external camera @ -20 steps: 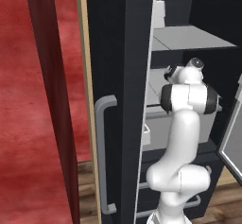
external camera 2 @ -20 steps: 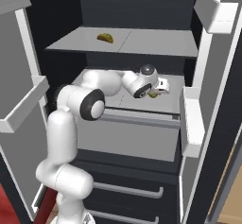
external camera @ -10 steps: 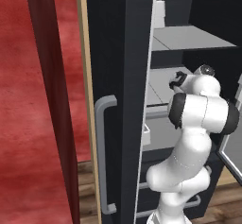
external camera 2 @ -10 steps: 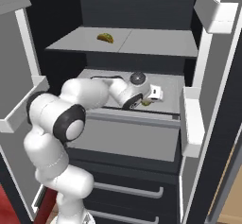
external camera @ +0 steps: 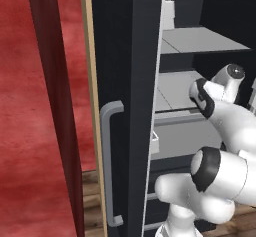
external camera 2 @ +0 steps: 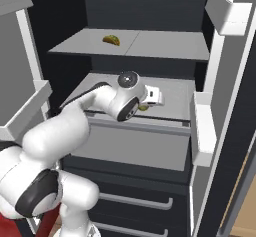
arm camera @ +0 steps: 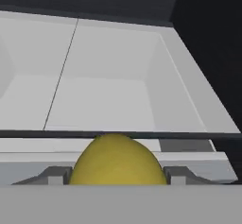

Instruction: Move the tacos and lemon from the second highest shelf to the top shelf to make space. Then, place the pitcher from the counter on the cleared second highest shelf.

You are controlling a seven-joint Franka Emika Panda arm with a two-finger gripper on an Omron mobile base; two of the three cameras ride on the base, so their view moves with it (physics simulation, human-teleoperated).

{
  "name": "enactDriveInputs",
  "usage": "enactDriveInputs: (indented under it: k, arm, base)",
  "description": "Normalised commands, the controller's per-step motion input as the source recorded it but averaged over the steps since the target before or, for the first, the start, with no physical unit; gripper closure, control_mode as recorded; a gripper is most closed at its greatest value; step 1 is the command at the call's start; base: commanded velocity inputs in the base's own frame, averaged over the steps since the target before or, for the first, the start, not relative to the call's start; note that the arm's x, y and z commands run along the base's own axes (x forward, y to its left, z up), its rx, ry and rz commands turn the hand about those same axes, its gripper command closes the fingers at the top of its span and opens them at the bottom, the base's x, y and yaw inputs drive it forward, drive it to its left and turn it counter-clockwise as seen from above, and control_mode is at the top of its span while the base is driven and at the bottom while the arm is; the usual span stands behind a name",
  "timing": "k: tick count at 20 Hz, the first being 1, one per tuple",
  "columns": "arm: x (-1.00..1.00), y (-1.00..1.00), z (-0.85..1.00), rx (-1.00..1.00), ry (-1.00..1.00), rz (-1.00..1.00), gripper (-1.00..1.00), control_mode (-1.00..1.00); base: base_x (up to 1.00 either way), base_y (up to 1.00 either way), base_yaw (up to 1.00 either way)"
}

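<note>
Lemon (arm camera: 117, 159) is seen in hand view right betw. the two grey fingertips (arm camera: 56, 176), filling the gap, so the gripper (external camera 2: 145, 106) is taken as clamped on it. In right base view a sliver of yellow lemon (external camera 2: 144, 108) is visible just under the white hand, low over the second highest shelf (external camera 2: 172, 97), near its thick front rail, right of centre. Whether the lemon is resting on the shelf or lifted clear can't be told. Taco (external camera 2: 111, 40) is seen lying on the top shelf (external camera 2: 165, 46), left half, well apart from the gripper. In left base view the arm is bent into the open fridge at 2nd-shelf level; the fingers are hidden behind the wrist there.
</note>
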Motion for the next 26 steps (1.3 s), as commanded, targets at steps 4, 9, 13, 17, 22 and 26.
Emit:
enactDriveInputs:
  k: [4, 9, 13, 17, 22, 26]
  arm:
    - [-1.00, 0.50, 0.73, 0.00, -0.04, 0.00, 1.00, -1.00]
    - [-0.88, 0.23, 0.75, 0.01, -0.14, 0.00, 1.00, -1.00]
    - [-0.45, 0.04, 0.85, 0.07, -0.20, 0.00, 1.00, -1.00]
    - [-0.28, 0.12, 0.84, 0.07, -0.12, 0.00, 1.00, -1.00]
    - [-0.05, 0.18, 0.84, 0.02, 0.00, 0.00, 1.00, -1.00]
    - [0.05, 0.04, 0.71, 0.00, 0.00, -0.01, 1.00, -1.00]
  base:
    - [0.00, 0.00, 0.00]
    - [0.00, 0.00, 0.00]
    - [0.00, 0.00, 0.00]
    - [0.00, 0.00, 0.00]
    - [0.00, 0.00, 0.00]
    - [0.00, 0.00, 0.00]
